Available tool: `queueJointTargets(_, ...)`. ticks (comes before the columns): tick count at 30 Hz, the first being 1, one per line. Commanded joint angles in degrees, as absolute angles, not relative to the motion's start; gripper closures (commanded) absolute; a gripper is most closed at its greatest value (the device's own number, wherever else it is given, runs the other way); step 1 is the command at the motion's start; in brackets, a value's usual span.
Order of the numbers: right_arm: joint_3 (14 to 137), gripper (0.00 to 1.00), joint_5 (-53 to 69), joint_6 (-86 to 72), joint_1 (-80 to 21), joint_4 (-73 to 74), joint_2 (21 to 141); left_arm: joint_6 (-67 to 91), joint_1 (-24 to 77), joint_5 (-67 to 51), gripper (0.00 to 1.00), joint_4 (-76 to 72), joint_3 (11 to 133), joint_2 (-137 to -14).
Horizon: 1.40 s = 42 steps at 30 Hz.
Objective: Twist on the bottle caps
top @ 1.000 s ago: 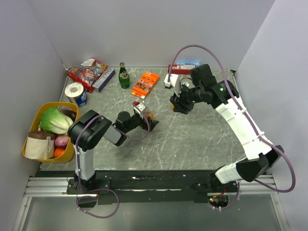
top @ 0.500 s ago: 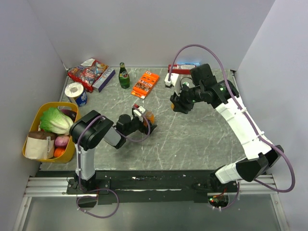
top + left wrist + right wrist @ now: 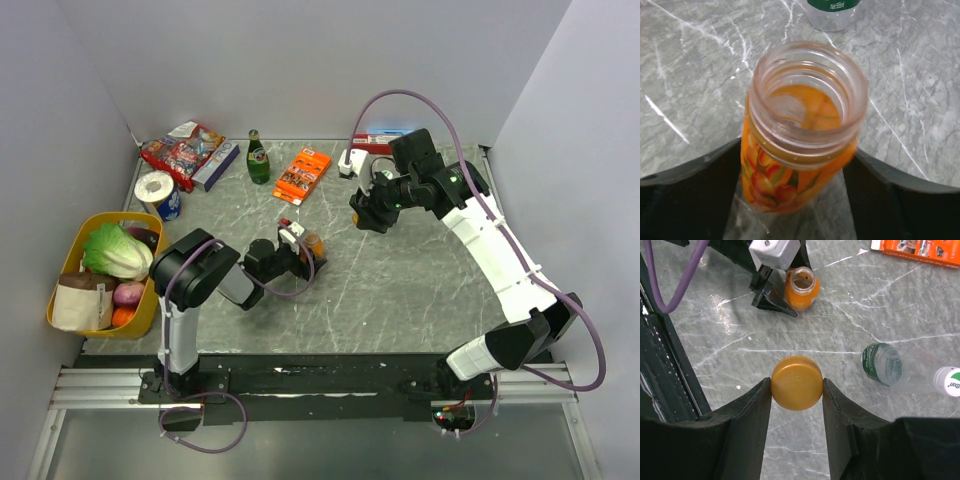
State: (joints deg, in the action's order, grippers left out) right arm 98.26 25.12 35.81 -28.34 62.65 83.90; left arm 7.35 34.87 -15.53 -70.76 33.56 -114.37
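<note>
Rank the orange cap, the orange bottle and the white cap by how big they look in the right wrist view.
1. orange cap, looks largest, being nearest the camera
2. orange bottle
3. white cap, partly cropped

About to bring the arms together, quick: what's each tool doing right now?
Left tool: jaws flank the squat uncapped orange bottle; firm grip cannot be told.
Right tool: closed on the round orange-brown cap.

Short bottles, two: one orange bottle, uncapped, and one clear bottle with a green label. Caps, two: one orange cap, one white cap. Tall green glass bottle, one. Orange box, one. Yellow basket, one.
</note>
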Motion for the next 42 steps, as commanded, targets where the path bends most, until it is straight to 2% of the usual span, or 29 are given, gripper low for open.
queueJointTargets(1,99.76,0.72,25.75,35.07,-27.95,62.05,83.23,8.35,35.95,-16.52,0.23,-73.92,35.51,-115.75)
queueJointTargets(7,98.35,0.72,26.36,36.12,-27.95,62.05,82.27,6.77,35.6,-21.96,0.37,-75.24,32.35,-112.08)
queueJointTargets(10,98.96,0.72,28.29,37.17,-27.95,62.66,81.91,5.37,34.8,-28.55,0.46,-66.04,31.29,-104.11)
queueJointTargets(14,101.33,0.72,31.46,45.05,-28.04,65.47,82.0,-1.47,34.72,-37.51,0.57,-44.53,32.16,-91.96)
queueJointTargets(15,101.6,0.72,32.6,47.0,-28.21,66.44,82.0,-5.93,34.72,-39.01,0.63,-35.16,32.78,-89.93)
queueJointTargets(17,101.95,0.72,33.83,52.96,-28.21,67.5,81.91,-8.95,34.8,-42.01,0.7,-25.44,35.32,-85.09)
queueJointTargets(19,101.08,0.72,35.68,57.19,-28.56,68.03,81.74,-14.83,34.02,-42.97,0.74,-9.98,40.22,-82.98)
queueJointTargets(21,100.64,0.71,38.74,58.53,-28.74,67.85,81.82,-20.7,31.66,-45.78,0.85,-1.54,44.19,-82.79)
queueJointTargets(22,100.55,0.71,39.54,59.14,-29.44,67.5,82.09,-24.31,31.64,-44.4,0.89,8.77,49.17,-83.4)
queueJointTargets(24,100.46,0.71,40.86,58.8,-30.32,66.36,82.97,-32.64,31.55,-41.32,0.98,17.28,53.24,-84.54)
queueJointTargets(25,100.55,0.71,42.09,58.89,-31.37,65.75,83.23,-34.09,31.29,-40.18,0.99,21.93,55.7,-84.55)
queueJointTargets(29,100.73,0.7,42.36,60.91,-34.44,64.09,85.16,-37.96,30.85,-38.32,0.99,25.13,56.87,-81.31)
queueJointTargets(42,96.42,0.7,44.65,48.96,-36.04,53.71,86.84,-34.45,31.03,-37.53,0.99,22.24,56.78,-70.23)
